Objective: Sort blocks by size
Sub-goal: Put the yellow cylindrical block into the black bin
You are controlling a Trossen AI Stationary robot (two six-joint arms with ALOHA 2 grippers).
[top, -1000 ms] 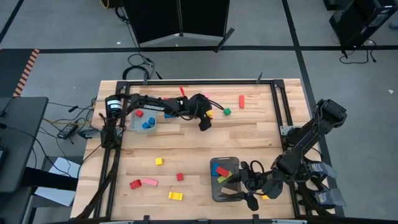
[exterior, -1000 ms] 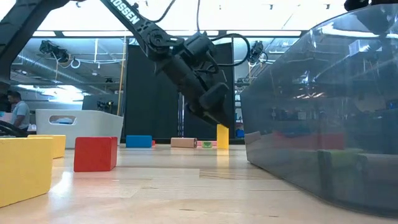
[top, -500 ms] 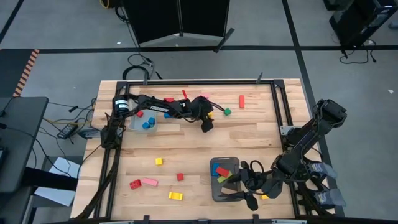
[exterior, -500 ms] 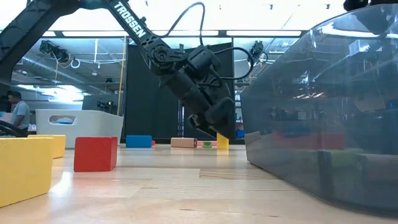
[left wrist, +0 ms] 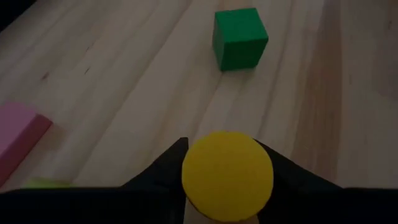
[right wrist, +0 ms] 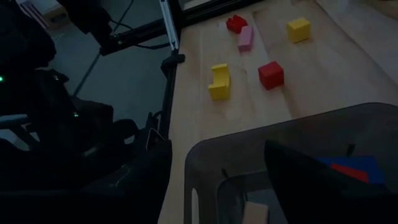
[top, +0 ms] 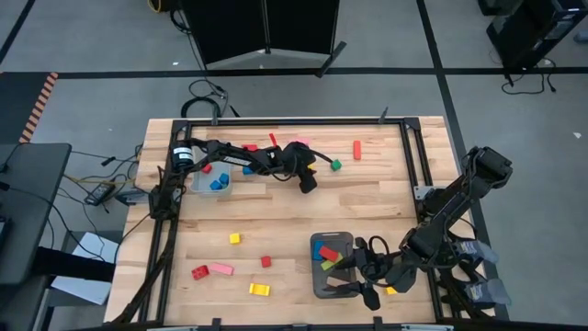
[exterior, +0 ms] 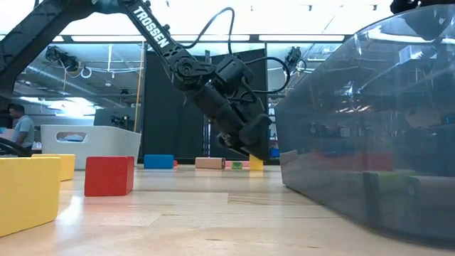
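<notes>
— Where was the left gripper, and what did it have?

— It reached across the far side of the table; its fingers were closed on a yellow round block, which sat low between them in the left wrist view; the low view showed the block's yellow end just above the wood, though whether it touched the table could not be told.

— What lay around it?

— A green cube stood just beyond it; a pink bar lay off to one side; farther along the far edge was a red bar.

— And the trays?

— The white tray on the left held blue and red blocks; the grey tray near the front held red, blue, green and bare-wood pieces.

— The right gripper?

— It waited at the grey tray's front right corner; it was open.

— Any loose blocks still out?

— Several toward the front left: a small yellow cube, a red cube, a yellow notched block, a pink block and a red notched block touching it.
</notes>
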